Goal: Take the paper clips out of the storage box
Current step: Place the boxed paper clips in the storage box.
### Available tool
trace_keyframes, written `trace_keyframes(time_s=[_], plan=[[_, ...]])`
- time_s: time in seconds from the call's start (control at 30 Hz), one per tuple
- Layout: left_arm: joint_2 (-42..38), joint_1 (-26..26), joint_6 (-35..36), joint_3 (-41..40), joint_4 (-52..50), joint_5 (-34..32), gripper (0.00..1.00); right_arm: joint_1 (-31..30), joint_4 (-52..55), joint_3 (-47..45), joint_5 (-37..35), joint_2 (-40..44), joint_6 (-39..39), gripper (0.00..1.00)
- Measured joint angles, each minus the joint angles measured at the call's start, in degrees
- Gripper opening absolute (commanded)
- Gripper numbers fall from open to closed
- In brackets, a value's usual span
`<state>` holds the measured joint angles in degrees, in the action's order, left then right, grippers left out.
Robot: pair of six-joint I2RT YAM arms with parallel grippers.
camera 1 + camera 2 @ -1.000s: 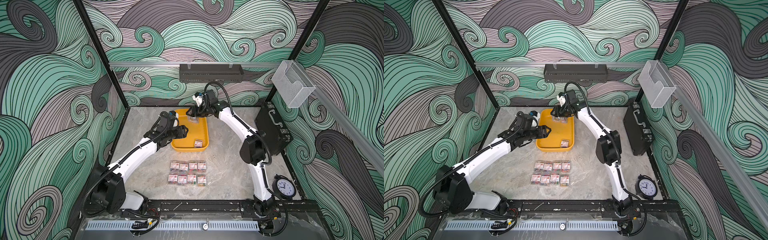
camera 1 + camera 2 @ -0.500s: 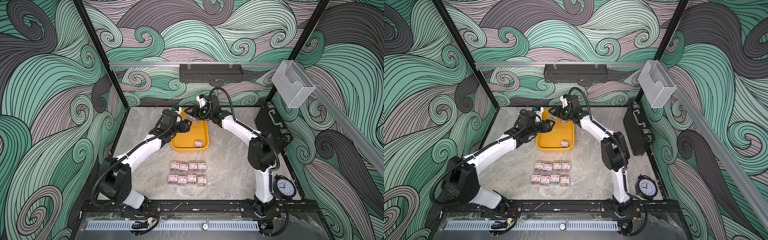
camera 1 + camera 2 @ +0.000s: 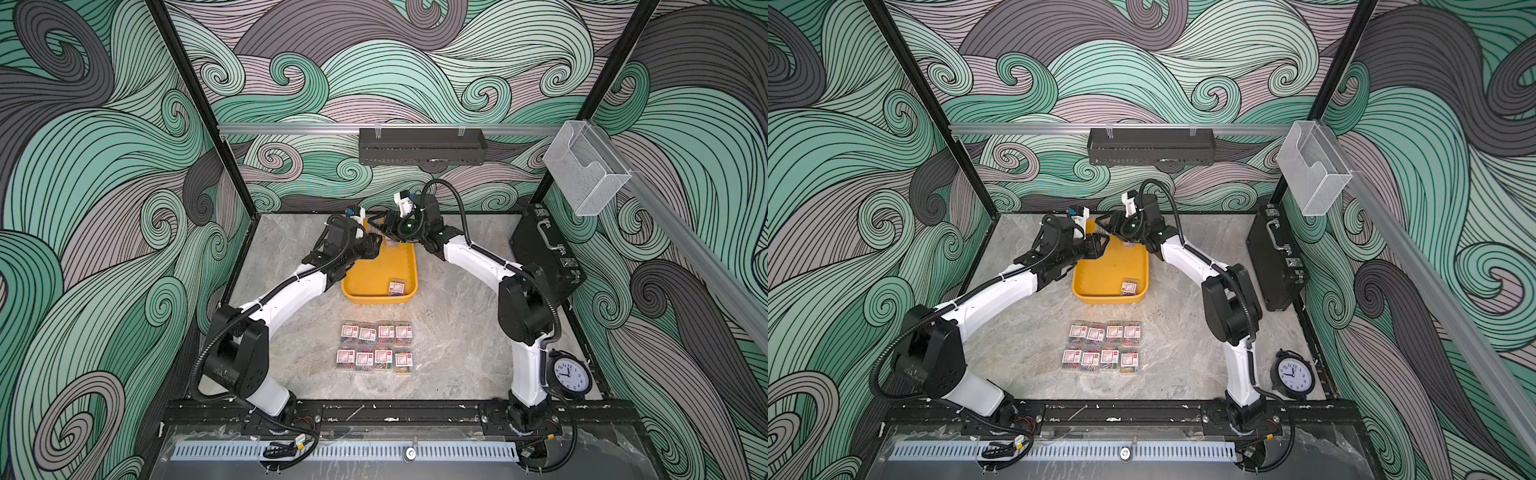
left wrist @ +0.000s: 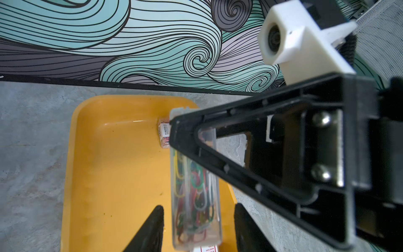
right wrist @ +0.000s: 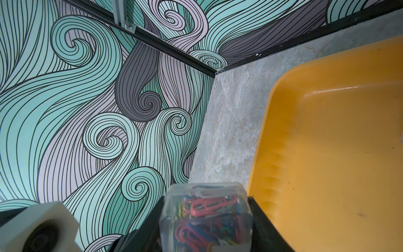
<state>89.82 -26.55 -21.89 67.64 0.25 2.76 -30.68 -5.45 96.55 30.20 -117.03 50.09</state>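
A grey marbled table stands inside a booth with green wave-patterned walls. At its far middle lies a shallow yellow tray. Two white robot arms reach in from the near edge and meet above the tray's far end.

The right gripper is clamped on one end of the held box, a clear box of coloured paper clips, in the air. The left gripper faces it. Its two fingers stand one on each side of the box's free end, with a narrow gap on both sides, so they are not gripping.

The eight boxes already out of the tray sit on the table in two rows of four, nearer the front. The corner box lies in the tray's near right corner, and the far box lies towards its far end.

This looks like a hand-over from right to left. To do it well, the left fingers should probably close squarely on the flat sides and be firm before the right lets go. Smooth plastic pinched at a corner could twist or slip.

In both top views the gripper bodies cover the held box, so contact cannot be checked there. In the left wrist view the corner box is cut off, and a right finger hides part of the far box. Whether more boxes lie under the arms cannot be told.
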Motion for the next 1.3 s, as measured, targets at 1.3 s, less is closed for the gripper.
trace_keyframes(time_s=[1.3], plan=[[1.1, 0.0, 8.6, 0.9, -0.3, -2.6, 0.2, -0.3, -6.0, -3.8, 0.5, 2.0, 4.7, 0.79]])
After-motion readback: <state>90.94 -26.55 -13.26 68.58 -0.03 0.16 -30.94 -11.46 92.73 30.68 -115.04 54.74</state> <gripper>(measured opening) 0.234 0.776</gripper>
